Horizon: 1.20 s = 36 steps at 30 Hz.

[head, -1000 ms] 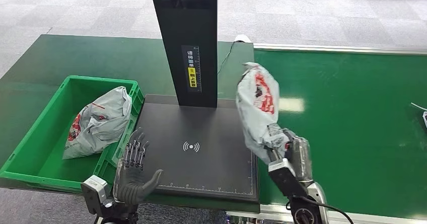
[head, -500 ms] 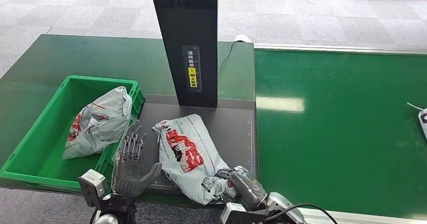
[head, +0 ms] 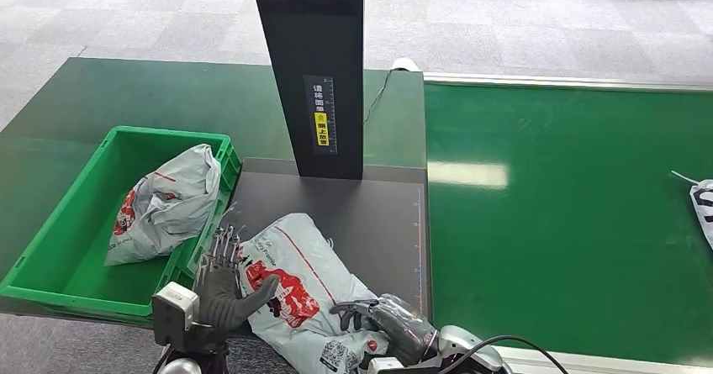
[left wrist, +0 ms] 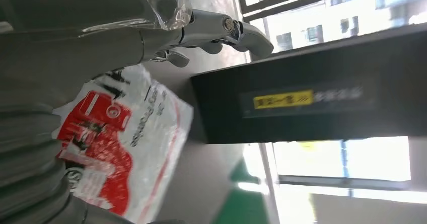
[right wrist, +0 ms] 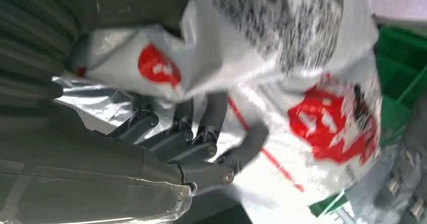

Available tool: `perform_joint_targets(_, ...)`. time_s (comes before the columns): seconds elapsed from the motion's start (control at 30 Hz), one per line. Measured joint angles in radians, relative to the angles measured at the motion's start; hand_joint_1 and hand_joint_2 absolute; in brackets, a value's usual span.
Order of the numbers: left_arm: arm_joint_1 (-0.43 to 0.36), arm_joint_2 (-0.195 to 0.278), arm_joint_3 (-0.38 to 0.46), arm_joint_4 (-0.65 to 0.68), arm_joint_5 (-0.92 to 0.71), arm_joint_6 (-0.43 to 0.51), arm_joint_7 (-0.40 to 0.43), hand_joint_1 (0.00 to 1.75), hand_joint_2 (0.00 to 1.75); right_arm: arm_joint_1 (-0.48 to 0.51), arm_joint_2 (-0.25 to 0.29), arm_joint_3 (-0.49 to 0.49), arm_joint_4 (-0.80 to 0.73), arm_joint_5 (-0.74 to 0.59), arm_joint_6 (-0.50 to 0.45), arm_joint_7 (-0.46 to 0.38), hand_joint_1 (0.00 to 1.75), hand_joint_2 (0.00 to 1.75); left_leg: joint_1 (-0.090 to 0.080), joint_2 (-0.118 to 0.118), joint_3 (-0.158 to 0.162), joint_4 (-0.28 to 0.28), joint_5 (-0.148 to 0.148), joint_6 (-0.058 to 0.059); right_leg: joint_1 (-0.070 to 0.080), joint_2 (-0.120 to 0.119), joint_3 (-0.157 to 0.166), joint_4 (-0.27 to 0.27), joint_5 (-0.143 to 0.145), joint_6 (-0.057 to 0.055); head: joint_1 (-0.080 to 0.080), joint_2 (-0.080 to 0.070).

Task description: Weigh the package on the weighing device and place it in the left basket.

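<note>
The grey package (head: 290, 286) with red print lies flat on the front left of the black scale plate (head: 378, 214), and its near end hangs over the plate's front edge. My right hand (head: 388, 323) rests open against its near right corner; in the right wrist view the package (right wrist: 312, 113) is against the dark fingers (right wrist: 204, 146). My left hand (head: 223, 275) stands open at the package's left edge, fingers spread upward. The left wrist view has the package (left wrist: 121, 148) just beyond the fingers (left wrist: 221, 27). The green basket (head: 50, 248) sits left of the scale.
Another grey package (head: 164, 210) lies inside the basket. The scale's black column (head: 311, 71) rises at the back of the plate. A green conveyor belt (head: 572, 223) runs on the right, with a further package (head: 702, 210) at its right edge.
My right hand swung the package down from upright over the belt onto the plate, then slid it left and toward me. My left hand shifted only a little and is now at its left edge.
</note>
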<state>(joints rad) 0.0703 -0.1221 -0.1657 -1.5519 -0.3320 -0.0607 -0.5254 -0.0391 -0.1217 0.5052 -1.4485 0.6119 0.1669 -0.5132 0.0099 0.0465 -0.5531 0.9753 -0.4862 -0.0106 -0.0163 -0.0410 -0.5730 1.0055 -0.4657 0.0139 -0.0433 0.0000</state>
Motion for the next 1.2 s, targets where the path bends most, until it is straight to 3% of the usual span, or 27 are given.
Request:
perform_joint_targets(0.43,-0.011,0.044,-0.163,0.089,-0.540,0.045,0.211,0.00,1.75,-0.024,0.065,-0.112,0.019,-0.032,-0.218,0.112,0.00,1.75,0.000,0.000,0.000,0.000,0.000,0.000,0.000,0.000,0.000,0.000,0.000,0.000,0.000,0.000)
perform_joint_targets(0.87,-0.096,0.050,-0.218,0.208,-0.699,0.003,0.366,0.03,1.75,-0.025,0.115,-0.175,0.024,-0.062,-0.268,0.140,0.00,1.75,0.000,-0.002,0.005,0.000,0.000,0.000,0.000,-0.001,0.008,0.000,0.000,0.000,0.000,0.000)
perform_joint_targets(0.9,-0.098,0.049,-0.218,0.213,-0.699,0.003,0.367,0.22,1.75,-0.022,0.117,-0.177,0.023,-0.063,-0.270,0.140,0.00,1.75,0.000,-0.002,0.006,0.000,0.000,0.000,0.000,-0.001,0.009,0.000,0.000,0.000,0.000,0.000)
perform_joint_targets(1.0,-0.101,0.047,-0.217,0.221,-0.698,0.008,0.364,1.28,1.75,-0.012,0.121,-0.183,0.016,-0.065,-0.274,0.142,0.00,1.75,0.000,-0.003,0.008,0.000,-0.001,0.000,-0.001,-0.001,0.011,0.000,-0.001,0.000,0.000,0.000)
perform_joint_targets(1.03,-0.100,0.047,-0.217,0.221,-0.696,0.016,0.359,1.46,1.75,-0.008,0.122,-0.186,0.012,-0.065,-0.276,0.142,0.00,1.75,0.000,-0.003,0.008,0.000,0.000,0.000,-0.001,-0.001,0.011,0.000,-0.001,0.000,0.000,0.000)
perform_joint_targets(1.2,-0.094,0.047,-0.211,0.219,-0.680,0.077,0.325,1.75,1.75,0.015,0.124,-0.198,-0.012,-0.067,-0.278,0.145,0.00,1.75,0.000,-0.003,0.009,0.000,0.000,0.000,-0.001,-0.001,0.011,0.000,0.000,0.000,0.000,0.000)
